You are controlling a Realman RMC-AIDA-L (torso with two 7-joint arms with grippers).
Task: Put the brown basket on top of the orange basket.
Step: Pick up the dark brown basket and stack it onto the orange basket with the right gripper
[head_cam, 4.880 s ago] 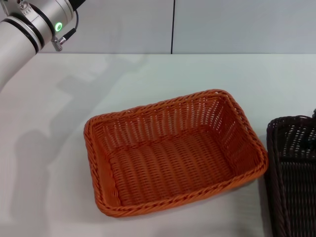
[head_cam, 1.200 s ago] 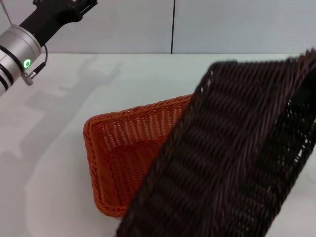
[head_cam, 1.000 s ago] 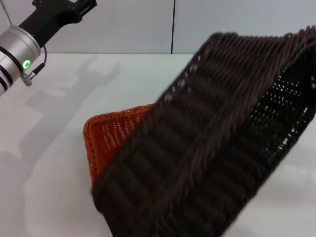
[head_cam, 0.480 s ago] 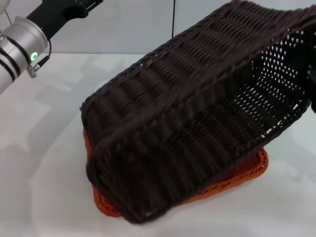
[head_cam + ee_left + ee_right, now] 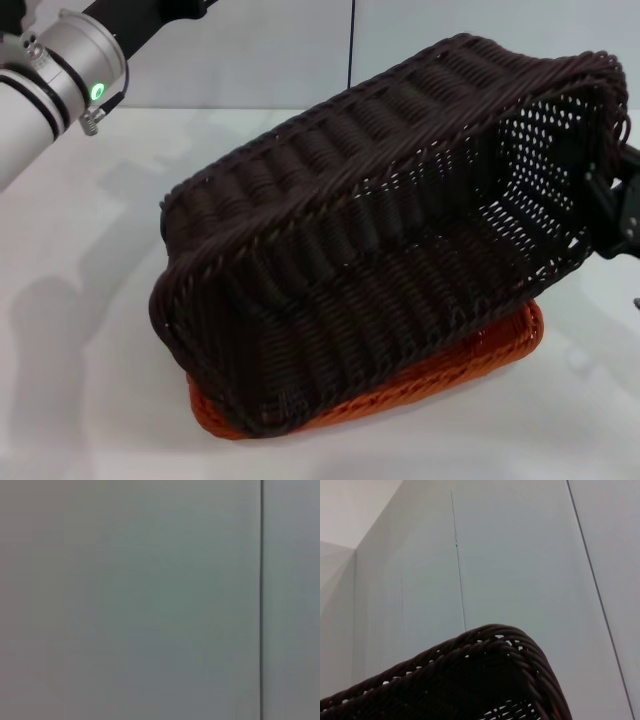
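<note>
Over the orange basket point(image 5: 480, 362), at the middle of the white table point(image 5: 90, 400), we have the brown basket point(image 5: 390, 250) tilted steeply: its left end hangs low over the orange one's left rim, its right end is raised high, and its opening faces us. Only the orange basket's near rim and right corner show from under it.

We judge this to be the placing step, well advanced but not finished. The next move calls for lowering the raised right end until the brown basket lies level on the orange rim, with the two outlines matched, and only then letting go.

The right gripper point(image 5: 612, 215) is at the brown basket's right end wall, seen partly through the open weave and partly outside it. It appears to grip that wall, since nothing else holds the end up, though we cannot see the fingers clearly enough to say how far they are closed.

The left arm point(image 5: 60, 80) is raised at the far left, well apart from both baskets; its gripper is out of the frame.

The head view alone shows the stacking. The right wrist view gives us just the braided brown rim point(image 5: 490, 642) against the wall panels, with a sliver of orange at one edge. The left wrist view shows nothing but wall.
</note>
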